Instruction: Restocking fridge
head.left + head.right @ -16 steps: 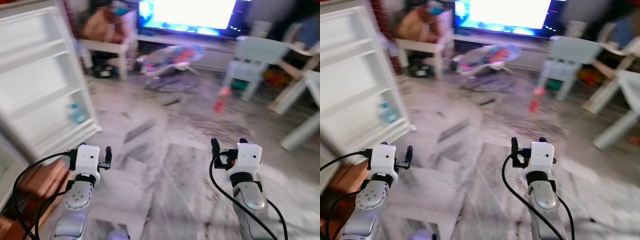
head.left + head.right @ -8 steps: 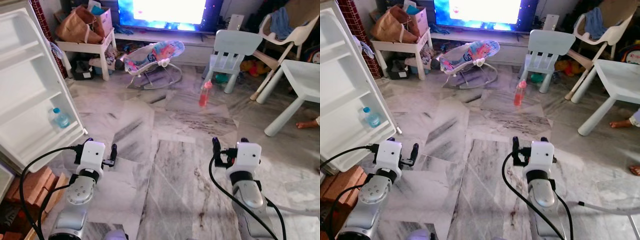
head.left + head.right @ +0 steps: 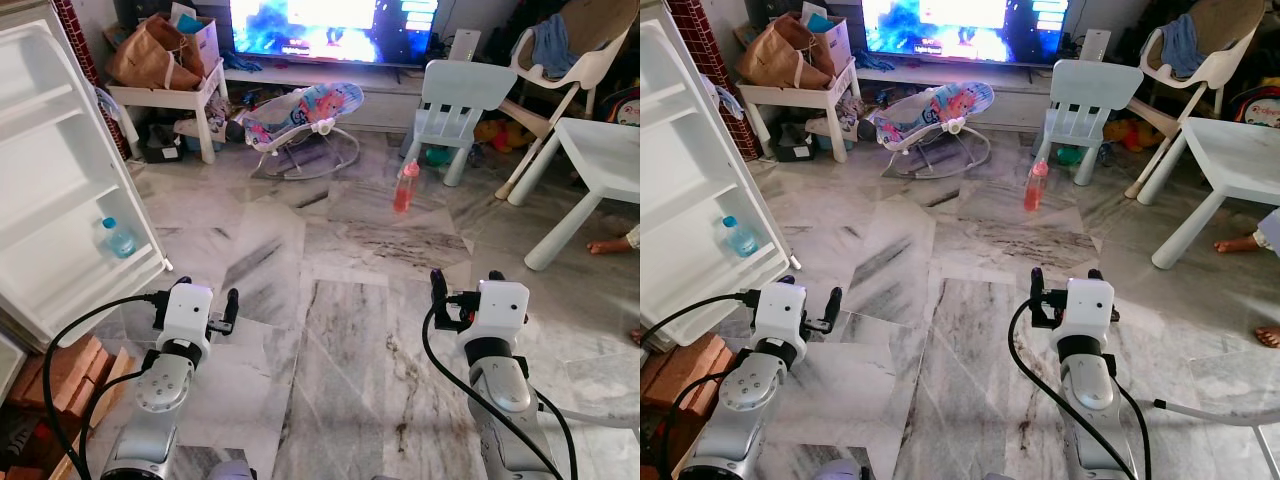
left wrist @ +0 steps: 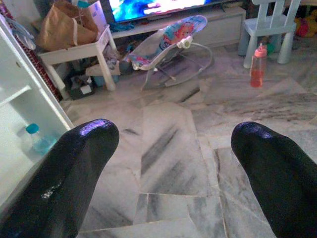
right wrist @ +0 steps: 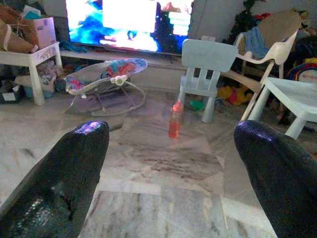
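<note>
On the marble floor [image 3: 350, 330] ahead, in the left eye view, one pink bottle [image 3: 405, 187] stands upright, just in front of a pale blue child's chair [image 3: 455, 100] and well apart from both arms. The open fridge door [image 3: 60, 170] stands at the left, with one blue-capped water bottle [image 3: 118, 238] on its lowest shelf. The left gripper [image 3: 194, 306] and the right gripper [image 3: 463, 286] are both raised over bare floor, each with its two fingers spread wide and holding nothing. One baby bouncer [image 3: 300, 112] lies before the lit television [image 3: 330, 28], one white side table [image 3: 165, 95] carries a brown bag [image 3: 150, 55], and one white table [image 3: 595, 160] stands at the right beside a beige chair [image 3: 570, 55]. A person's bare foot [image 3: 610, 245] shows near that table's leg.

The right eye view gives the same scene, with two bare feet at the right edge and a stack of bricks [image 3: 675, 375] by the fridge.

In the left wrist view, the two black fingers [image 4: 69, 173] stand far apart, framing the floor, the bouncer and the pink bottle.

In the right wrist view, the two fingers [image 5: 59, 183] are likewise wide, with the pink bottle upright between them in the distance.
</note>
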Controlling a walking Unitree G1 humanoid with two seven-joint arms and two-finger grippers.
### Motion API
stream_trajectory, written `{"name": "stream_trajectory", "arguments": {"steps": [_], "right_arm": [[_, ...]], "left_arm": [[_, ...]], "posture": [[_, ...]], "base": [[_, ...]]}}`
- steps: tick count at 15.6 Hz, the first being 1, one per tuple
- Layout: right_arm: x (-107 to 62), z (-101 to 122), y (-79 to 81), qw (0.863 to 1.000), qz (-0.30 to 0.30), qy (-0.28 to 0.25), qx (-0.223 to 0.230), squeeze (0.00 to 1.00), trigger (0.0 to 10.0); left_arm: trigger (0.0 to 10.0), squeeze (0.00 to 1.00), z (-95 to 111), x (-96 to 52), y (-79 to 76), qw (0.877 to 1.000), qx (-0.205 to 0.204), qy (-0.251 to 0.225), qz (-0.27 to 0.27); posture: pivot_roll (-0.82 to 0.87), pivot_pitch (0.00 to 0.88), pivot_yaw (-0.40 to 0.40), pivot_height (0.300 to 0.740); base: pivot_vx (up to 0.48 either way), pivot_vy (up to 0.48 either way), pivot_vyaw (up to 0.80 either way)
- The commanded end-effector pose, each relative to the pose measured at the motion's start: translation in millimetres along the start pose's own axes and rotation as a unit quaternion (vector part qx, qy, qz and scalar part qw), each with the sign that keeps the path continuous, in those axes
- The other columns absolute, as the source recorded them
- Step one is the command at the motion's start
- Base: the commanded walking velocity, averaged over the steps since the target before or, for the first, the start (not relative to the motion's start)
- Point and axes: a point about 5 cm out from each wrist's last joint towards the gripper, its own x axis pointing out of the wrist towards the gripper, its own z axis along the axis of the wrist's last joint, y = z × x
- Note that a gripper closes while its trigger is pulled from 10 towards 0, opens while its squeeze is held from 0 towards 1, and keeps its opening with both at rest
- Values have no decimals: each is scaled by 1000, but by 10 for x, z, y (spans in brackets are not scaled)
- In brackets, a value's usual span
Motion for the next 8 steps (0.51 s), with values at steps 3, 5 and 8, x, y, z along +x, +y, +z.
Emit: {"name": "stream_trajectory", "arguments": {"steps": [3, 5, 8], "right_arm": [[7, 20, -1, 1000, 2, -5, -2, 0, 10000], [-11, 8, -11, 1000, 0, -3, -8, 0, 10000], [-22, -11, -7, 1000, -9, 2, -9, 0, 10000]], "left_arm": [[10000, 0, 12, -11, 17, 1000, 1, -5, -1], [10000, 0, 7, -19, 23, 1000, 2, -6, 1], [10000, 0, -6, -27, 30, 1000, 3, -4, 1]], "posture": [[78, 35, -20, 740], [80, 36, -22, 740], [81, 37, -24, 740]], "base": [[0, 0, 0], [0, 0, 0], [0, 0, 0]]}}
